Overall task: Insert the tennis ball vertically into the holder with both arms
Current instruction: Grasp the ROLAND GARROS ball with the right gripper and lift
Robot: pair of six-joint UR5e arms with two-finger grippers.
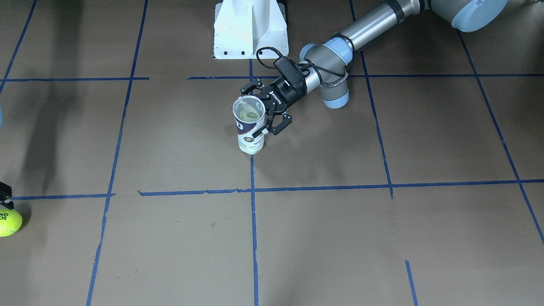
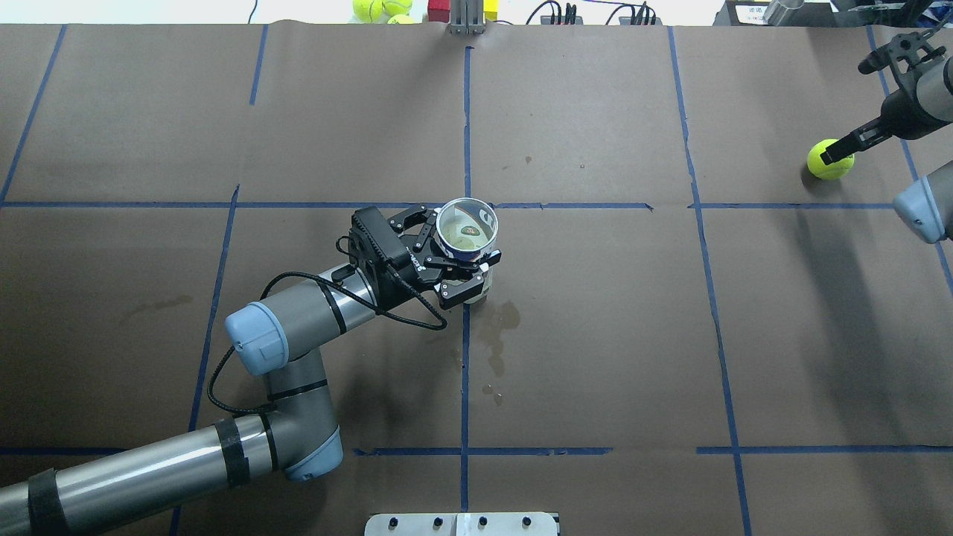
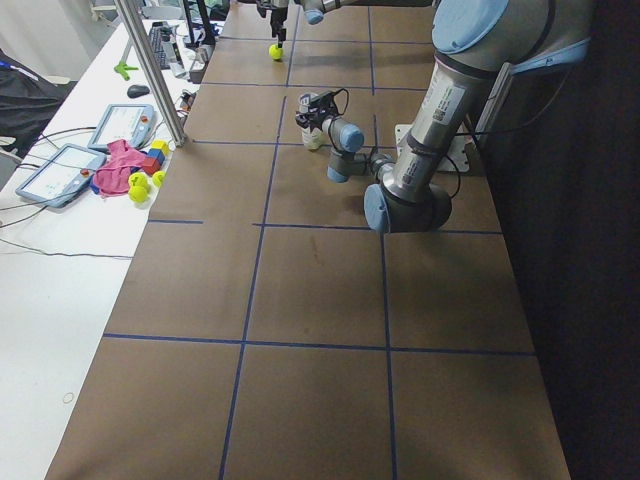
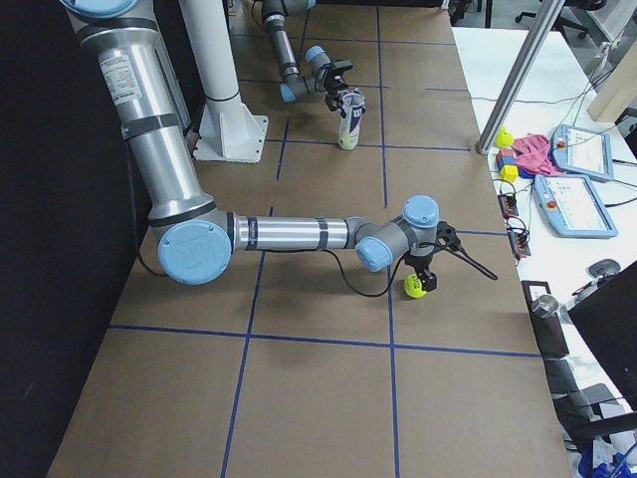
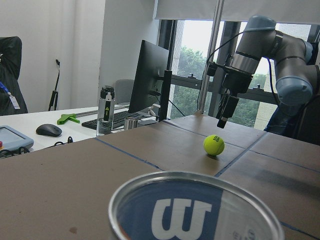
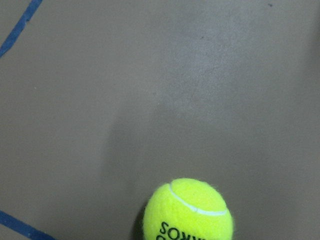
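can (image 2: 465,232) stood upright, left gripper (image 2: 450,253) clamped round it, likely steadying its open mouth. ball (image 2: 830,160) lay on table (image 2: 595,335) under right gripper (image 2: 846,113), spread wide, holding nothing.

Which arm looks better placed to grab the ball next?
The right. Its open gripper hovers just above the ball, while the left gripper is busy holding the can upright mid-table, far from the ball.
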